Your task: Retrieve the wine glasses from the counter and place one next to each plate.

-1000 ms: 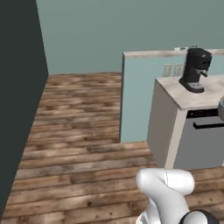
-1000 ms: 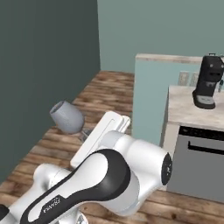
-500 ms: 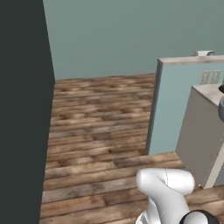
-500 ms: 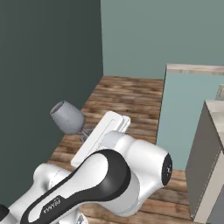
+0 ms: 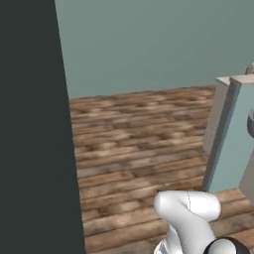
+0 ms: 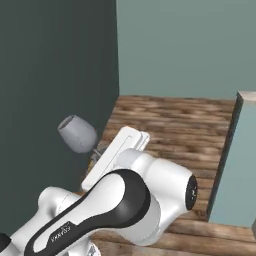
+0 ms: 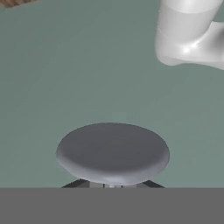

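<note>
At the near edge of both base views, the white arm (image 6: 125, 200) folds back over the base. In the right base view the gripper (image 6: 95, 150) lies mostly behind the white hand; a wine glass (image 6: 77, 133) juts from it, bowl tilted up and toward the left edge, stem running down into the hand. In the hand view the rounded grey bowl of the glass sits just above the dark finger tips (image 7: 76, 183), which stand narrow, closed on the stem below it. The glass is carried in the air, clear of any worktop.

Below and beyond the arm: wooden plank floor (image 5: 139, 134), brown with pale patches, boards running across the left base view.

Left side: a tall dark grey-green wall or panel (image 5: 30, 124) takes the full height of the left base view.

Right side: a teal end panel (image 5: 225, 139) with a pale top edge stands on the floor.

Farthest: a plain teal back wall (image 5: 149, 44) meets the floor in a straight line
</note>
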Available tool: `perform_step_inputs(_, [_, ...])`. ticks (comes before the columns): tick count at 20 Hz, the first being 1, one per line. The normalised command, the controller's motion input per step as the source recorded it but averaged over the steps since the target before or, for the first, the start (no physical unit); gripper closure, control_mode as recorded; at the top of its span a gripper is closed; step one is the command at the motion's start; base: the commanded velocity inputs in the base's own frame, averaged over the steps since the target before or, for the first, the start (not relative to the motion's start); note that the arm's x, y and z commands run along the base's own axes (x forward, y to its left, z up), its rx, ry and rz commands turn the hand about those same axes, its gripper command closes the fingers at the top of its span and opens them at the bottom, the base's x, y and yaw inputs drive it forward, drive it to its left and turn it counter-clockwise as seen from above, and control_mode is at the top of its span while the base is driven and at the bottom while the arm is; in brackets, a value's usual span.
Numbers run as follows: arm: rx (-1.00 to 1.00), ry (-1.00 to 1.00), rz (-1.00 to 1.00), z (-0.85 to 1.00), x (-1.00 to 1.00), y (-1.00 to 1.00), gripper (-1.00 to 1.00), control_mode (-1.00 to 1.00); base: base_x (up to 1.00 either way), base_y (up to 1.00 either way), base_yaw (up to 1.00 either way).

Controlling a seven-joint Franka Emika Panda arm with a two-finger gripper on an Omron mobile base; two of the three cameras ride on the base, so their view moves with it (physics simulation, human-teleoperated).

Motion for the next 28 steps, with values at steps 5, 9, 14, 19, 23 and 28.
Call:
perform_step_inputs(5, [0.0, 0.0, 0.0, 0.0, 0.0, 0.0, 1.0, 1.0, 1.0, 1.0, -0.25])
perform_step_inputs(9, [0.0, 0.0, 0.0, 0.0, 0.0, 0.0, 1.0, 1.0, 1.0, 1.0, -0.29])
perform_step_inputs(14, [0.0, 0.0, 0.0, 0.0, 0.0, 0.0, 1.0, 1.0, 1.0, 0.99, -0.51])
perform_step_inputs(19, [0.0, 0.0, 0.0, 0.0, 0.0, 0.0, 1.0, 1.0, 1.0, 0.81, -0.67])
perform_step_inputs(23, [0.0, 0.0, 0.0, 0.0, 0.0, 0.0, 1.0, 1.0, 0.99, 0.77, -0.69])
perform_step_inputs(28, [0.0, 0.0, 0.0, 0.0, 0.0, 0.0, 1.0, 1.0, 0.99, 0.79, -0.66])
